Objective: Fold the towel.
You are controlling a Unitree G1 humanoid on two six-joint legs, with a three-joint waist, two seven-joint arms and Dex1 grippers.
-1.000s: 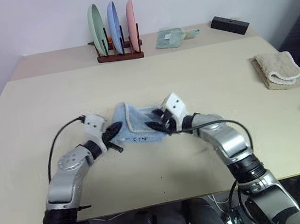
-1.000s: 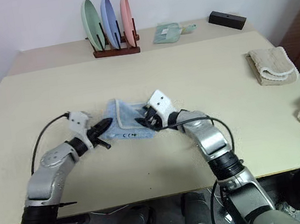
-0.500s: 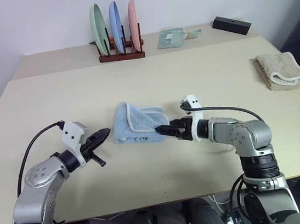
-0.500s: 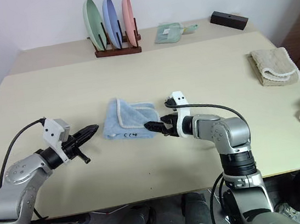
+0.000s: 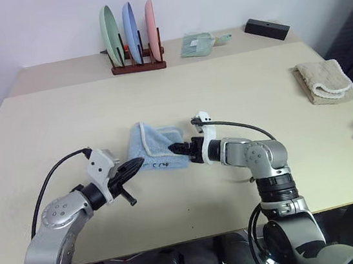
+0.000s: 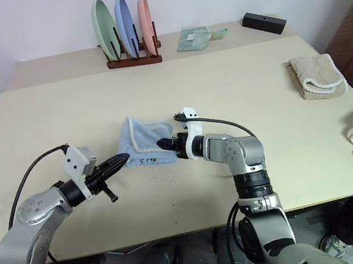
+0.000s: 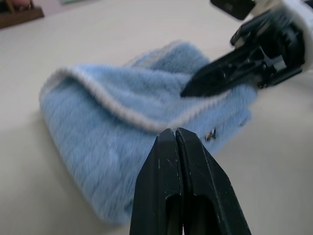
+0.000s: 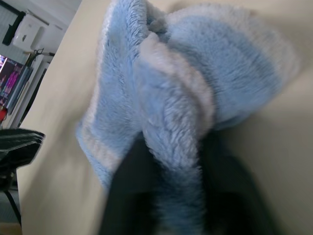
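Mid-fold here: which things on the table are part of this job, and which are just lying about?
In the job:
- light blue towel, partly folded
- right gripper, shut on the towel's edge
- left gripper, shut, just short of the towel

Lying about:
- plate rack with three plates
- pale green dustpan
- black box
- beige towel

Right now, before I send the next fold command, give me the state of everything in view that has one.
towel: partly folded, lying on the table, one hemmed edge pinched.
right gripper: shut on the towel's edge.
left gripper: shut, empty, beside the towel.
plates: three, upright in the rack.
beige towel: folded, near the table's right edge.
pale green dustpan: lying flat at the far side.
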